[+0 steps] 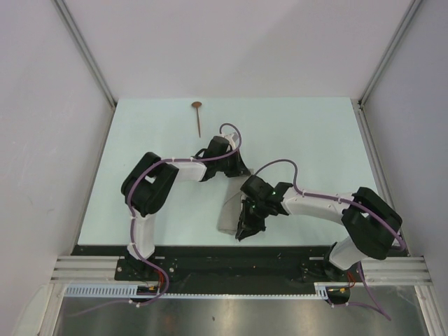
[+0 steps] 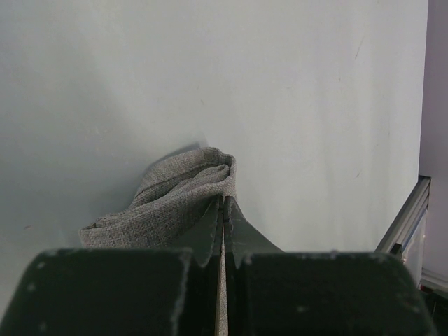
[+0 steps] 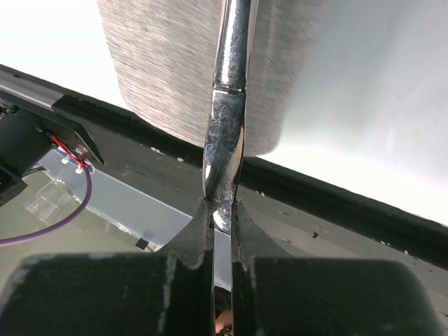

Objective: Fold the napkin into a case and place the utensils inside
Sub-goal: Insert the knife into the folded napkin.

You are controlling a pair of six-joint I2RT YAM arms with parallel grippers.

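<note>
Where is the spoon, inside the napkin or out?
Out: the spoon lies bare at the table's far side, well apart from the napkin.

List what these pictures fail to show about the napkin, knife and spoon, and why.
Right wrist view: the knife runs off the top edge, its far end unseen.
Top view: the right hand hides that knife and part of the napkin.
Left wrist view: the left hand blocks the napkin's near part.
Top view: the spoon is too small for detail.
</note>
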